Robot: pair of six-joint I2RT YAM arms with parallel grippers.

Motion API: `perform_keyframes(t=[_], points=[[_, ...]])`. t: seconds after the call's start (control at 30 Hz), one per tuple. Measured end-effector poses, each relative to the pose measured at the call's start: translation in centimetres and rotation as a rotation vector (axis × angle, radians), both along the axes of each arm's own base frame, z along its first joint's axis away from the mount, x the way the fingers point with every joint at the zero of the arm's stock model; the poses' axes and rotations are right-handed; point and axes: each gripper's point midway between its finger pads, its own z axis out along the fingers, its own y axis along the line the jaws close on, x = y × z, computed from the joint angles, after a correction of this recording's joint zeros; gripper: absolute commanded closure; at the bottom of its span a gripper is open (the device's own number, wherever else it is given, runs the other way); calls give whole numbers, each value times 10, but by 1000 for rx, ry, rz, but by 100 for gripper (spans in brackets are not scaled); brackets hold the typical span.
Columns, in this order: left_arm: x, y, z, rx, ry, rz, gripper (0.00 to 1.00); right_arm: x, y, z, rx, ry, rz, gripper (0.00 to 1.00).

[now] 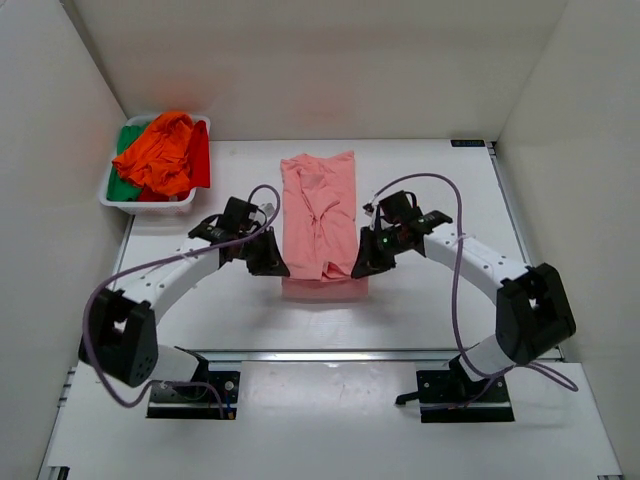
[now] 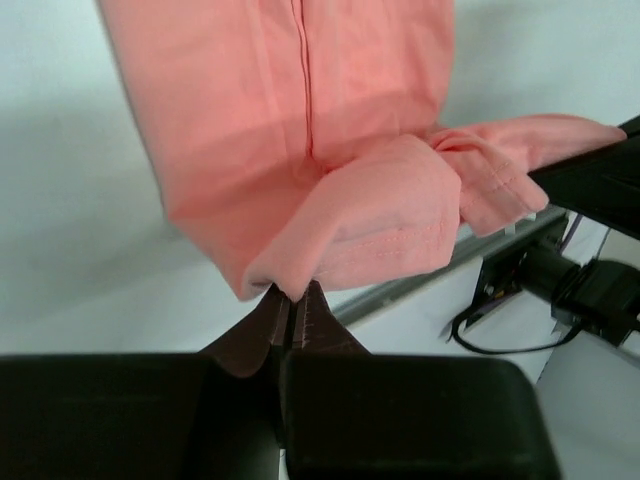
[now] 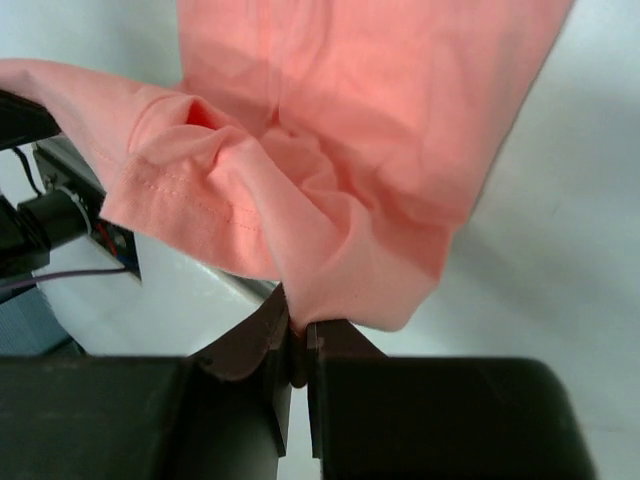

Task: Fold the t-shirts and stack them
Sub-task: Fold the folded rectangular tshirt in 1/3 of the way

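Clearly the fold of the salmon-pink t-shirt [image 1: 318, 200] is the step in hand. It lies as a long narrow strip in the middle of the table [image 1: 440, 180], running from far to near, and its near end is lifted off the surface.

The left gripper [image 1: 272, 262] is pressed together on the near-left corner of that end. Its wrist view shows the cloth pinched between the closed tips, with the hem drooping off to one side. The right gripper [image 1: 362, 268] is likewise clamped on the near-right corner, with the fabric bunched just above its tips. Both tools sit at the shirt's near edge, one on each side, and the rest of the garment stretches away from them toward the far side.

The next move probably calls for both arms to carry the near end up and over toward the far end together. They would need to keep it level so the halves meet squarely, then let go.

The orange t-shirt [image 1: 165, 150], the red t-shirt [image 1: 201, 160] and the green t-shirt [image 1: 121, 186] lie heaped in the white tray [image 1: 148, 207] at the far left, well apart from both grippers.
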Motion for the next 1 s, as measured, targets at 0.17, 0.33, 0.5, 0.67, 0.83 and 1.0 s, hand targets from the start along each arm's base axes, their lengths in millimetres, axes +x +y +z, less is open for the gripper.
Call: perform_keyframes(t=[0.17,0.33,0.5,0.67,0.83,1.0], points=[[42,2,-7,26,11,10,100,41,0,0,-2,-3,24,100],[84,0,-9,26,1,13,100,80,-1,-3,1,-12,28,100],[111,-3,-26,27,19,19,99,114,1,-11,-5,-15,44,96],[124,3,-46,21,54,56,63,143,5,-24,3,-22,47,68],[165,12,-35,-76,-7,191,42,185,3,-21,62,-94,-35,41],[211,28,-5,-244,-159,394,39,216,-16,1,140,-218,-173,35]])
